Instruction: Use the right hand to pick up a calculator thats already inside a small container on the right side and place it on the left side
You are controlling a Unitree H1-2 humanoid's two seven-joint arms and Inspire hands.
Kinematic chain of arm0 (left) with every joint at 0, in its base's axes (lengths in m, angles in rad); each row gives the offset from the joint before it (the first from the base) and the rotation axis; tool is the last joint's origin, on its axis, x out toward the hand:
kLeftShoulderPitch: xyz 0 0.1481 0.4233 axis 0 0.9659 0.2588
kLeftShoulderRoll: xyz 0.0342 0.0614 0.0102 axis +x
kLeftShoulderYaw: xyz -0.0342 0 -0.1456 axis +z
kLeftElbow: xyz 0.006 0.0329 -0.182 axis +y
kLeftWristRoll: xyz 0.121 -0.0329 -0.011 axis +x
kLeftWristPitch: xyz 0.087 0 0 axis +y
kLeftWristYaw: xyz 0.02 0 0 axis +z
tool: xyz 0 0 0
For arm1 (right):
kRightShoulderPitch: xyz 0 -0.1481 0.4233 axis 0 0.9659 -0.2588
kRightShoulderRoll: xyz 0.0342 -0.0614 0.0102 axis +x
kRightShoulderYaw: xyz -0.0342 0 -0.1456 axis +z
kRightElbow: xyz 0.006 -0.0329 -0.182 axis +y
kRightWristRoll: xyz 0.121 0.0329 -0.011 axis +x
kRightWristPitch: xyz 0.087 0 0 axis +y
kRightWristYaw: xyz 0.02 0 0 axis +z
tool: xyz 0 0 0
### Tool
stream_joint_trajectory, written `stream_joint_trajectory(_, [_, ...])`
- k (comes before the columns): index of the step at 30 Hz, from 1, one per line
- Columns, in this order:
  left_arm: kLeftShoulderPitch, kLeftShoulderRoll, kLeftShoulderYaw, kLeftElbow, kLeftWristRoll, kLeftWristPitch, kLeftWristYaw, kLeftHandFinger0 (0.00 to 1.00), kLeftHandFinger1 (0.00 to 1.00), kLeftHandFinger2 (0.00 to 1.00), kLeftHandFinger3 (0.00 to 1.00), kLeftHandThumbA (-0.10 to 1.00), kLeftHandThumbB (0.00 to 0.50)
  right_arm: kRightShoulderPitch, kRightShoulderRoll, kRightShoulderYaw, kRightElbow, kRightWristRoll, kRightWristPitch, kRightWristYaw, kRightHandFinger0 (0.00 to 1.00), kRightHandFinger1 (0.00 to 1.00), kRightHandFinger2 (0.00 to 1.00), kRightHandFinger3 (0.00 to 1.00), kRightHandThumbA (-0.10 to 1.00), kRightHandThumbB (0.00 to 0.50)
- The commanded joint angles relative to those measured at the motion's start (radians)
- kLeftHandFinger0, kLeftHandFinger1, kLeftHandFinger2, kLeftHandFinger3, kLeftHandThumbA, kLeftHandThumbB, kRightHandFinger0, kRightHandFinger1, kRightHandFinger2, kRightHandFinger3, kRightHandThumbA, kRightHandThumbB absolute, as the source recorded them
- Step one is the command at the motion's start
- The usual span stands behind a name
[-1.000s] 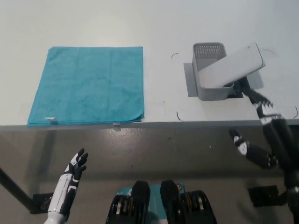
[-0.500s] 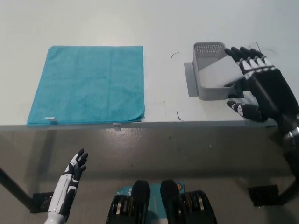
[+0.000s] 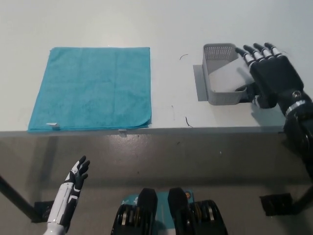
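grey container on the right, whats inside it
A light grey calculator leans slanted inside the grey container, its lower end down in the basket. Its upper right end is covered by the black right hand spread over it, so any grip is hidden.

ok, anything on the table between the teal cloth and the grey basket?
Head view: nothing stands between the teal cloth and the small grey perforated basket, only bare white table with faint pen marks and a flat grey strip beside the basket.

Bright, even light falls on the white table (image 3: 98, 24); no glare; soft, faint shadows lie beside the grey container (image 3: 221, 76); below the table's front edge the floor is dimmer; focus is sharp throughout.
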Motion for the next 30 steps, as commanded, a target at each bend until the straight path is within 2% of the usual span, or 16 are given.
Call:
stream_joint_trajectory(1, [-0.002, 0.021, 0.012, -0.027, -0.006, -0.055, 0.003, 1.00, 1.00, 1.00, 1.00, 1.00, 0.050, -0.076, -0.041, 0.021, 0.007, -0.102, 0.076, 0.060, 1.00, 1.00, 1.00, 1.00, 1.00, 0.480])
stream_joint_trajectory(5, [0.004, 0.021, 0.014, -0.034, -0.006, -0.055, 0.004, 1.00, 1.00, 1.00, 1.00, 1.00, 0.047, -0.092, -0.045, 0.033, 0.048, -0.103, 0.082, 0.040, 1.00, 1.00, 1.00, 1.00, 1.00, 0.477])
stream_joint_trajectory(9, [0.003, 0.021, 0.014, -0.032, -0.002, -0.057, 0.006, 1.00, 1.00, 1.00, 1.00, 1.00, 0.043, -0.112, -0.052, 0.042, 0.085, -0.103, 0.083, 0.023, 1.00, 1.00, 1.00, 1.00, 1.00, 0.500])
stream_joint_trajectory(25, [0.000, 0.026, 0.015, -0.031, 0.004, -0.052, 0.006, 1.00, 1.00, 1.00, 1.00, 1.00, 0.055, -0.144, -0.020, 0.089, 0.162, -0.106, 0.084, -0.030, 1.00, 1.00, 1.00, 1.00, 1.00, 0.500])
stream_joint_trajectory(30, [0.007, 0.024, 0.015, -0.033, 0.005, -0.063, 0.008, 1.00, 1.00, 1.00, 1.00, 1.00, 0.041, -0.170, -0.006, 0.112, 0.175, -0.113, 0.082, -0.027, 1.00, 1.00, 1.00, 1.00, 1.00, 0.496])
